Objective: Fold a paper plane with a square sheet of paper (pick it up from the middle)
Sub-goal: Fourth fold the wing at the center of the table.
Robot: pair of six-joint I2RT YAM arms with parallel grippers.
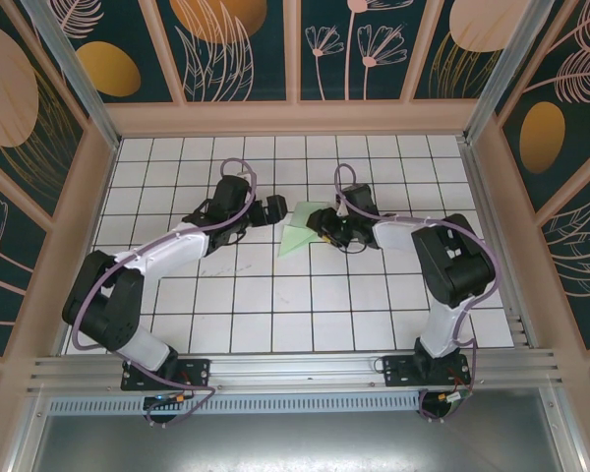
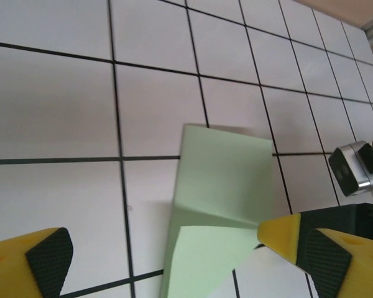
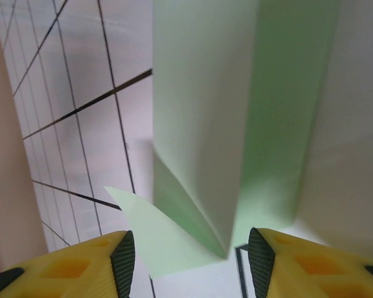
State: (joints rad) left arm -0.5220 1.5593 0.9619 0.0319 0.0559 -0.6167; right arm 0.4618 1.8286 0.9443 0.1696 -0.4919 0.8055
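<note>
On the white grid table (image 1: 275, 315), note: the folded paper sheet (image 2: 224, 180) is cut off beneath your left gripper (image 2: 165, 248), which is wide and empty. The right gripper (image 3: 193, 254) sits half-open astride its edge, not clamping.

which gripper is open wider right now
The left gripper: its fingers stand far apart at the view's edges, with the green paper lying ahead. The right gripper is narrower, its fingers flanking the paper's raised fold.

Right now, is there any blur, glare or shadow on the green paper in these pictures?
Top external: even light, sharp, no glare on the folded paper. Left wrist: paper crisp, a thin shadow along its fold. Right wrist: very close, the paper's edges slightly soft, one panel shaded darker green.
</note>
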